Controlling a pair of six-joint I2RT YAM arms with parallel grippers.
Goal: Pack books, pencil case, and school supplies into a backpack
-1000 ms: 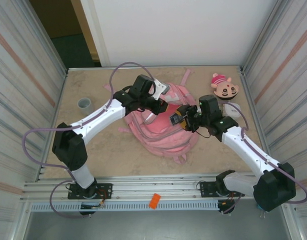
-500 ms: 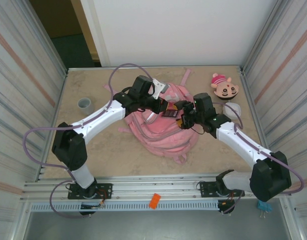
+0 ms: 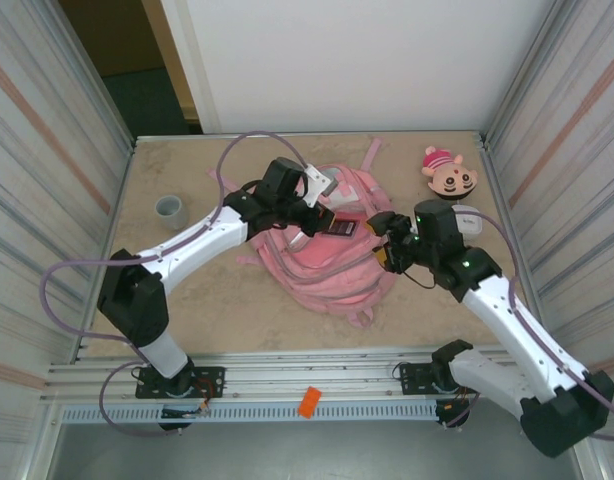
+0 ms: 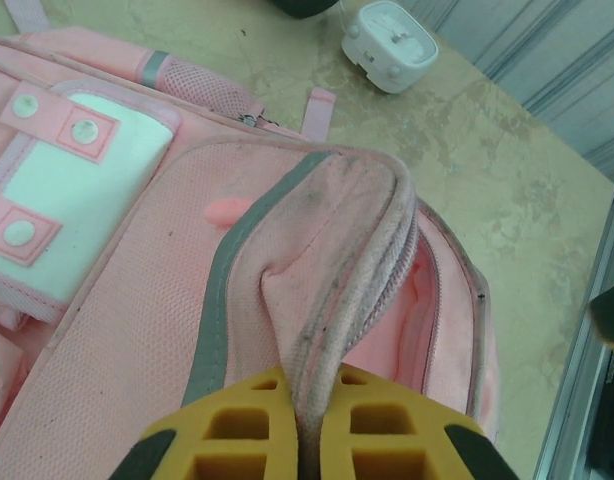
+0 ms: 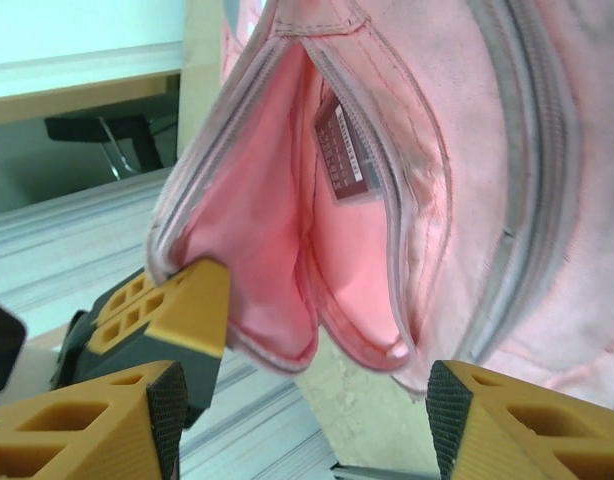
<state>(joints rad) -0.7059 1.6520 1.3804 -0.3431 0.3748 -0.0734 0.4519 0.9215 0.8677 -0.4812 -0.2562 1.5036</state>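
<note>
step (judged): loading school supplies | backpack (image 3: 332,270) centre of frame | left gripper (image 4: 309,428) clamped on its zip edge, lifting the mouth | calculator (image 5: 343,155) inside the opening | right gripper (image 5: 317,395) jaws apart, empty | next: let go with the left gripper, reach back to the opening with the right

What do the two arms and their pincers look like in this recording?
The left arm and right arm have white shells, black joints and a looping mauve cable each. The left pincer and right pincer have yellow fingers with square cut-outs and dark trim.
</note>
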